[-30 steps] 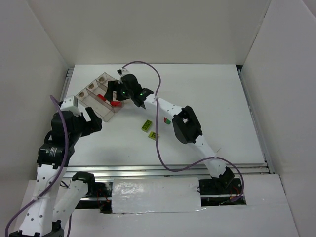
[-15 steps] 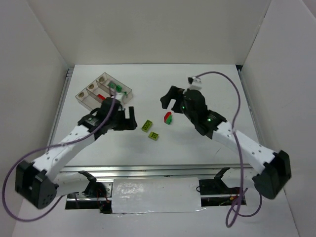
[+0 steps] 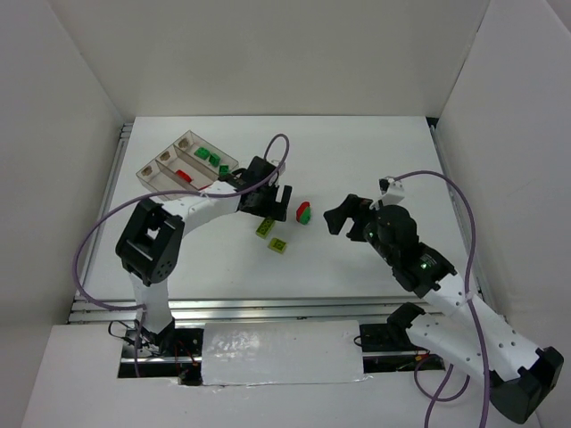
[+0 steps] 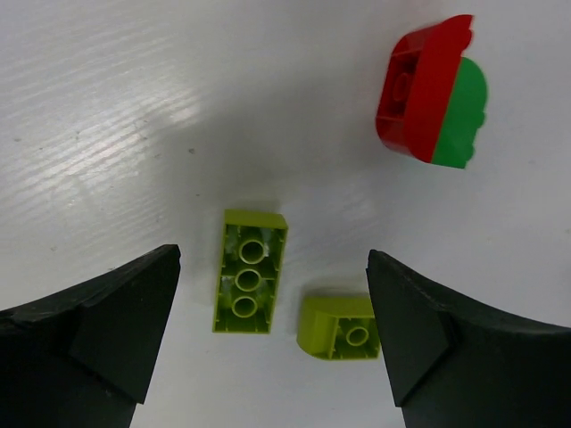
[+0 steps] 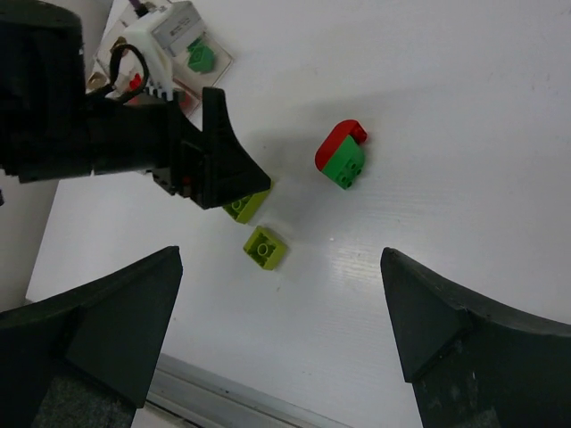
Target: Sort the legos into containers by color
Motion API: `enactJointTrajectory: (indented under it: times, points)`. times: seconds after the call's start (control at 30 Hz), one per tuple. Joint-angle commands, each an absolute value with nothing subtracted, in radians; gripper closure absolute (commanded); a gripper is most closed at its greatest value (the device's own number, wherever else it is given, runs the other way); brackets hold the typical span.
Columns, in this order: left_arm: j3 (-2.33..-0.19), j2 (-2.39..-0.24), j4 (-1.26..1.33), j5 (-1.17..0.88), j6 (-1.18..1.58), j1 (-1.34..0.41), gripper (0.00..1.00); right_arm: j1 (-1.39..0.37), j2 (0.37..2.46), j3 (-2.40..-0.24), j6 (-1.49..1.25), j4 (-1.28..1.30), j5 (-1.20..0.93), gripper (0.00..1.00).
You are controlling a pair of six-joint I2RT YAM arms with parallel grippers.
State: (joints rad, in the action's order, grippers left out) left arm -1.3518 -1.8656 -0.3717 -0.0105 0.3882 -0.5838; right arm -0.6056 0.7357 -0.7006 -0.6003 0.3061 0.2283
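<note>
The clear three-compartment tray (image 3: 153, 177) sits at the back left, with dark green legos (image 3: 207, 155) in one compartment and a red lego (image 3: 184, 176) in the middle one. My left gripper (image 3: 270, 212) is open and empty, hovering over a long yellow-green lego (image 4: 250, 270) and a small yellow-green lego (image 4: 344, 327). A joined red-and-green lego (image 4: 434, 94) lies just beyond them. My right gripper (image 3: 340, 215) is open and empty, raised to the right of the red-and-green lego (image 5: 343, 157). The small yellow-green lego (image 5: 265, 246) also shows in the right wrist view.
A metal rail (image 3: 268, 308) runs along the table's near edge. White walls (image 3: 80, 107) close in the left, back and right sides. The left arm's purple cable (image 3: 278, 147) loops above the tray's right end.
My right arm has pulled back from the tray to the right side of the table. My left arm has swung out from the left to hover over the yellow-green legos.
</note>
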Motion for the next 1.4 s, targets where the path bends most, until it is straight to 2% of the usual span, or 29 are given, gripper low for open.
enactJointTrajectory:
  times: [0.0,0.13,0.3,0.37,0.4,0.43,0.47,0.53,0.67,0.7,0.83,0.9,1.0,1.13,1.33,1.37]
  points:
    - [-1.399,-1.901,-0.414,0.072,0.347,-0.581,0.02,-0.600,0.694,-0.678,-0.571,0.307,0.181,0.00]
    - [-1.381,-1.933,-0.414,0.081,0.350,-0.581,0.13,-0.600,0.687,-0.664,-0.566,0.287,0.158,0.00]
    - [-1.328,-1.967,-0.397,0.092,0.362,-0.581,0.17,-0.601,0.706,-0.667,-0.566,0.276,0.147,0.00]
    - [-1.321,-1.971,-0.399,0.118,0.362,-0.581,0.39,-0.600,0.707,-0.664,-0.566,0.267,0.144,0.00]
    - [-1.316,-1.965,-0.397,0.132,0.365,-0.581,0.67,-0.601,0.709,-0.663,-0.568,0.265,0.144,0.00]
    - [-1.309,-1.938,-0.393,0.146,0.374,-0.581,0.81,-0.600,0.710,-0.663,-0.568,0.262,0.143,0.00]
    - [-1.304,-1.919,-0.391,0.191,0.380,-0.580,0.89,-0.600,0.712,-0.663,-0.568,0.259,0.141,0.00]
    - [-1.304,-1.861,-0.390,0.231,0.399,-0.563,0.99,-0.600,0.719,-0.663,-0.568,0.255,0.138,0.00]
    - [-1.310,-1.737,-0.433,0.299,0.474,-0.477,1.00,-0.600,0.730,-0.664,-0.566,0.249,0.135,0.00]
    - [-1.302,-1.659,-0.437,0.383,0.501,-0.462,1.00,-0.600,0.732,-0.663,-0.563,0.245,0.129,0.00]
    - [-1.276,-1.517,-0.500,0.479,0.659,-0.265,1.00,-0.600,0.752,-0.652,-0.557,0.218,0.114,0.00]
    - [-1.284,-1.502,-0.515,0.477,0.689,-0.186,0.99,-0.600,0.776,-0.650,-0.555,0.200,0.097,0.00]
    - [-1.345,-1.543,-0.535,0.488,0.710,-0.071,0.89,-0.600,0.801,-0.650,-0.560,0.183,0.066,0.00]
    - [-1.419,-1.632,-0.520,0.422,0.699,-0.005,0.86,-0.601,0.818,-0.649,-0.560,0.166,0.028,0.00]
    - [-1.447,-1.733,-0.474,0.328,0.709,0.080,0.65,-0.603,0.845,-0.653,-0.555,0.155,0.005,0.00]
    - [-1.442,-1.749,-0.474,0.333,0.721,0.084,0.52,-0.604,0.847,-0.653,-0.554,0.150,0.006,0.00]
